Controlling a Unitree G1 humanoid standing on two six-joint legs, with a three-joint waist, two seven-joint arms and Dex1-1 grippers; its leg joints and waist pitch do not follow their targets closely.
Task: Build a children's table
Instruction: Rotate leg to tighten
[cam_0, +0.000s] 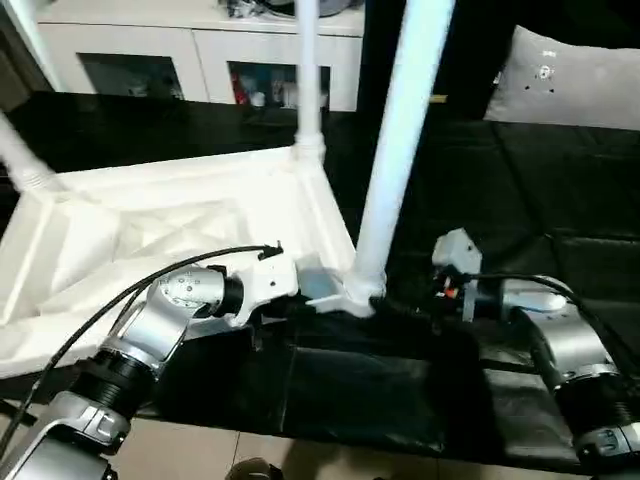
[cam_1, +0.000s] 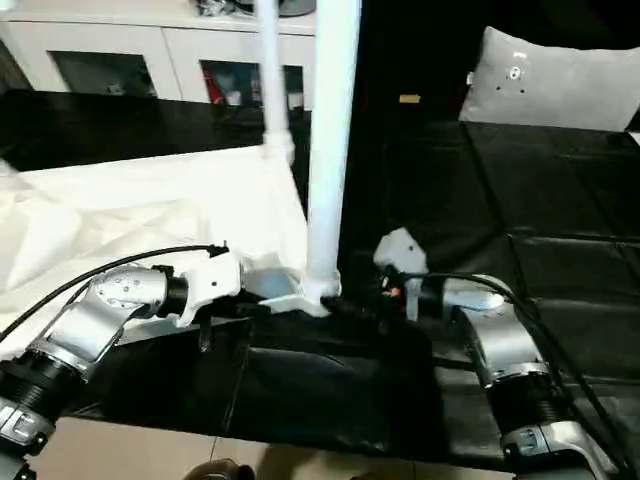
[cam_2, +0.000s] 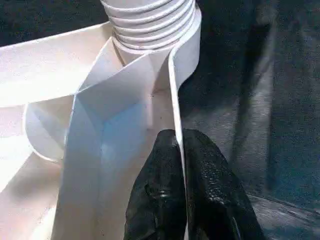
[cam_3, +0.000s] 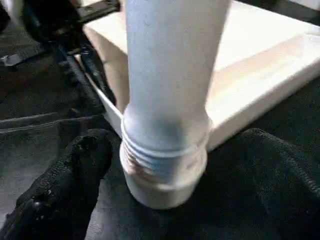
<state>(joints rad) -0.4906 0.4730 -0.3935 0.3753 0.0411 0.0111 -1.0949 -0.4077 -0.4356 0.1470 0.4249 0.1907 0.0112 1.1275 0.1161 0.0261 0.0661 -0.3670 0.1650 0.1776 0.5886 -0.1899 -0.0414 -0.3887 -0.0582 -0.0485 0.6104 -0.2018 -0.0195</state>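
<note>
The white table top (cam_0: 150, 220) lies upside down on a black surface, ribbed underside up. Three white legs stand in its corner sockets: a near one (cam_0: 400, 150), a far one (cam_0: 308, 80) and a left one (cam_0: 20, 160). My left gripper (cam_2: 177, 137) is shut on the top's thin rim (cam_2: 175, 75), just beside the near leg's threaded end (cam_2: 150, 25). At that leg's base (cam_3: 165, 165) my right gripper (cam_3: 165, 170) is open. One of its black fingers (cam_3: 65, 185) stands on either side of the socket.
A white cabinet (cam_0: 200, 60) with dark glass compartments stands behind the work. A grey cushion (cam_0: 570, 80) lies at the back right. The black surface (cam_0: 520, 200) stretches to the right, and its front edge meets the pale floor (cam_0: 300, 450).
</note>
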